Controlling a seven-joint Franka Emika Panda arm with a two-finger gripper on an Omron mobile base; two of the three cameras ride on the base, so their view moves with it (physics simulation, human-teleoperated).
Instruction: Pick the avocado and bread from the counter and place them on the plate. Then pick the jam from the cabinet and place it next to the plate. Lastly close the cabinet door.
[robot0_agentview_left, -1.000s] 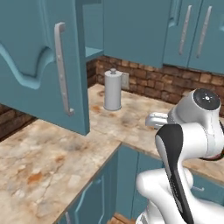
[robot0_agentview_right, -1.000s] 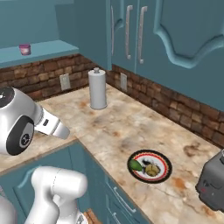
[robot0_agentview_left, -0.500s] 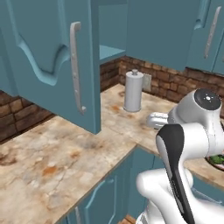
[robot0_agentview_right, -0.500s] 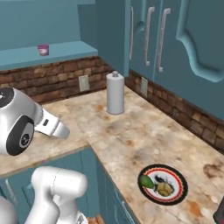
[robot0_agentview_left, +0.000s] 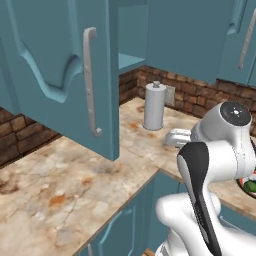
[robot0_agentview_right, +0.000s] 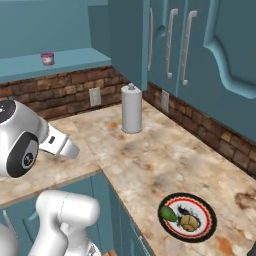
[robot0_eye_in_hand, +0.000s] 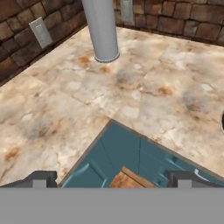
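A grey paper-towel roll (robot0_agentview_right: 132, 108) is stood upright on the marbled counter (robot0_agentview_right: 165, 150) near the brick corner. The plate (robot0_agentview_right: 188, 218) is set near the counter's front edge. The jam (robot0_agentview_right: 47, 58) is kept on the cabinet shelf (robot0_agentview_right: 30, 64).

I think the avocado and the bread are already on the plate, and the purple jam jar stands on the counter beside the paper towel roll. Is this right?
One thing is wrong: the jam jar stands on the open cabinet's shelf, not on the counter, as the right base view shows. The avocado and the bread do lie on the plate.
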